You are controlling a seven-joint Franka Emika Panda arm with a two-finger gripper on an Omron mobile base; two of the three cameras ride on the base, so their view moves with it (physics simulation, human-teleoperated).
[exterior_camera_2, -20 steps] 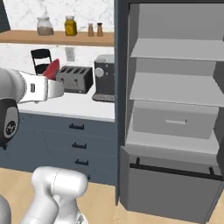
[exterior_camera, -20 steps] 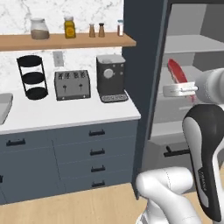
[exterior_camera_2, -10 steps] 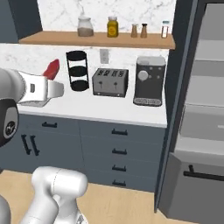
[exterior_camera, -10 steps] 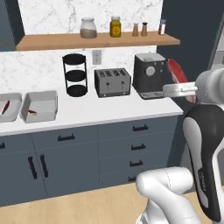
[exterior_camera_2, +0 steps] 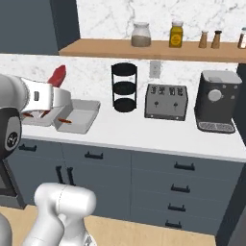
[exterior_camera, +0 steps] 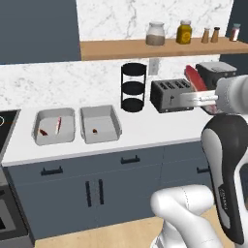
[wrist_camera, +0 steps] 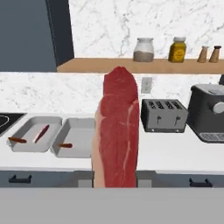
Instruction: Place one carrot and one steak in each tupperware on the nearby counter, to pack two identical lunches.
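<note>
I'm facing the counter (exterior_camera: 145,133) w/ the toaster (exterior_camera: 172,95) as my landmark: the two tupperware trays are sitting well to the toaster's left, past the black tiered rack (exterior_camera: 133,87), side by side and nearly touching. The far-left tupperware (exterior_camera: 54,127) is already holding a steak strip (exterior_camera: 57,125) plus a carrot (exterior_camera: 43,131); the right tupperware (exterior_camera: 100,124), the one nearer the toaster, is holding just a carrot (exterior_camera: 95,130), so I'm judging it's the one still lacking meat. My gripper (exterior_camera: 191,100) is hanging in the air just in front of the toaster, fingers narrowed onto the lower end of the second steak (wrist_camera: 117,131), which is standing up from them, long axis pointing away from my palm. In the hand view that slab is covering the gap btwn the right tray and the toaster, w/ the target tray lying to the left of it and lower. So the relation that matters: target is left of my fingers & below, and the tray's long side is running front-to-back on the counter, so I'm reckoning the steak needs laying down along that direction to fit beside the carrot.
</note>
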